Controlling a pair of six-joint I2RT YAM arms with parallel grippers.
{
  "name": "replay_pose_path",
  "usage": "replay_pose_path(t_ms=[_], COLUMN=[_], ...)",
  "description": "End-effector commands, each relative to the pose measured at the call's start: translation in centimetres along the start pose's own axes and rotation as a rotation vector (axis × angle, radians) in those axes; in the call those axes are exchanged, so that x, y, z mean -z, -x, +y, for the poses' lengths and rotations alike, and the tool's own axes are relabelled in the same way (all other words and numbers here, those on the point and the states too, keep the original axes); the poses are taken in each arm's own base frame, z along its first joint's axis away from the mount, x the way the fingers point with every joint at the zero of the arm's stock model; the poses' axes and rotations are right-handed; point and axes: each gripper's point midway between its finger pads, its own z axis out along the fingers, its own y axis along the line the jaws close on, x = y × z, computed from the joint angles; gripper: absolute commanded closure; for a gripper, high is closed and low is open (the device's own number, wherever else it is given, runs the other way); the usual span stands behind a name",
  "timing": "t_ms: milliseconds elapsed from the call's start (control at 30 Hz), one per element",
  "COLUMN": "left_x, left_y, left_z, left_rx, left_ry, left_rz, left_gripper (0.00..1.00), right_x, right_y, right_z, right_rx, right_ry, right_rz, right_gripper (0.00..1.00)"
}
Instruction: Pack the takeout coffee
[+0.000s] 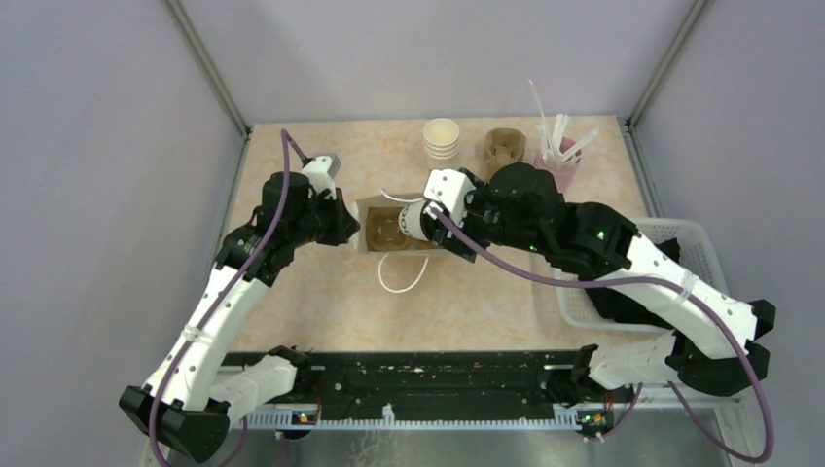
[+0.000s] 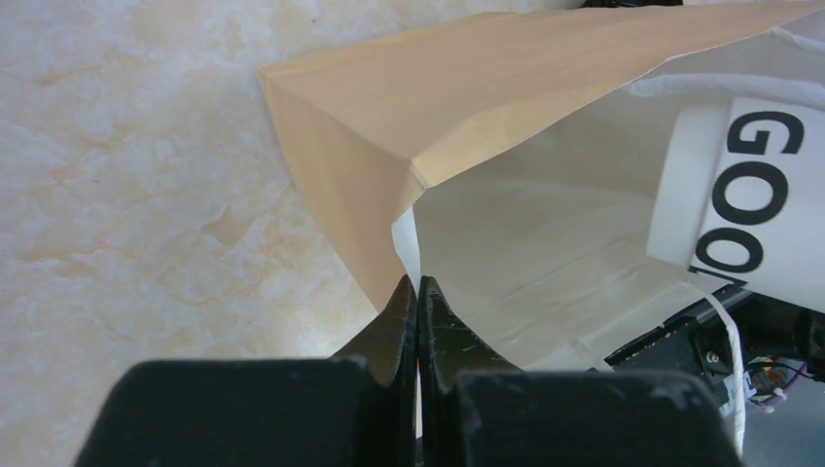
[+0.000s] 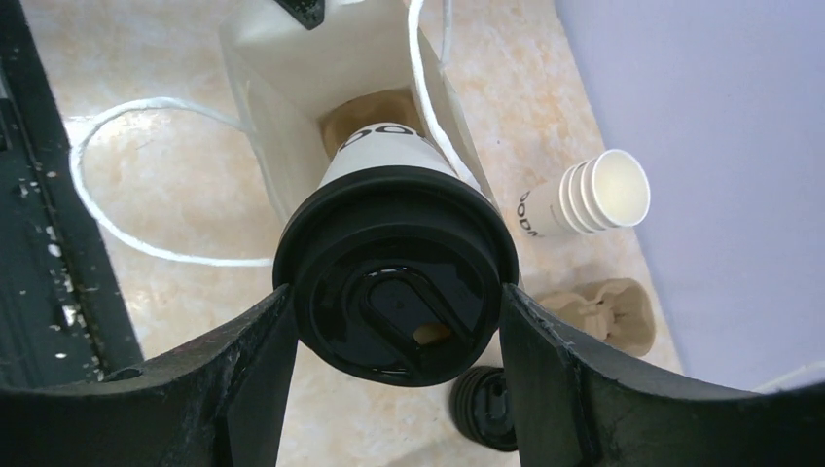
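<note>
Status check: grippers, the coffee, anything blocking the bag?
Left gripper shut on paper bag rim. Right gripper shut on takeout coffee, base in bag mouth. String handle beside cup; brown insert inside bag.

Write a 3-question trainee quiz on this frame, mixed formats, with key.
1. True or false: the left gripper is shut on an edge of the paper bag.
2. The paper bag is: A) standing upright B) lying on its side, mouth open C) folded flat.
3. What does the right gripper hold?
Key: 1 true; 2 A; 3 the lidded coffee cup, base toward the bag.
</note>
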Motion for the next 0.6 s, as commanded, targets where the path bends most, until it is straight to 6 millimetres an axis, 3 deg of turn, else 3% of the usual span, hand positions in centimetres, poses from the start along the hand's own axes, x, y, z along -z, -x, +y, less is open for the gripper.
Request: replay_pose_path(t_ms=[0, 233, 467, 567], left_x=[0.0, -0.5, -0.1, 0.2], left_y=[1.3, 1.8, 1.1, 0.7], left_z=[-0.6, -0.4, -0.2, 0.6], left_rx=[-0.066, -0.075, -0.041, -0.006], left_ry=[-0.040, -0.030, -0.033, 0.000], left_rz=[-0.071, -0.091, -0.130, -0.173], left_gripper=[1.00, 1.00, 1.00, 1.00], right_x=[-1.7, -4.8, -6.2, -7.0], right_y=[1.1, -1.2, -2.6, -4.2], right_z=[-0.9, 1.7, 1.3, 2.5], right_rx=[0.143, 0.283, 0.294, 0.290], right_ry=[-0.032, -0.012, -0.121, -0.093], right_rz=[-0.014, 0.115, 0.173, 0.215], right_gripper=[0.82, 0.82, 0.81, 0.80])
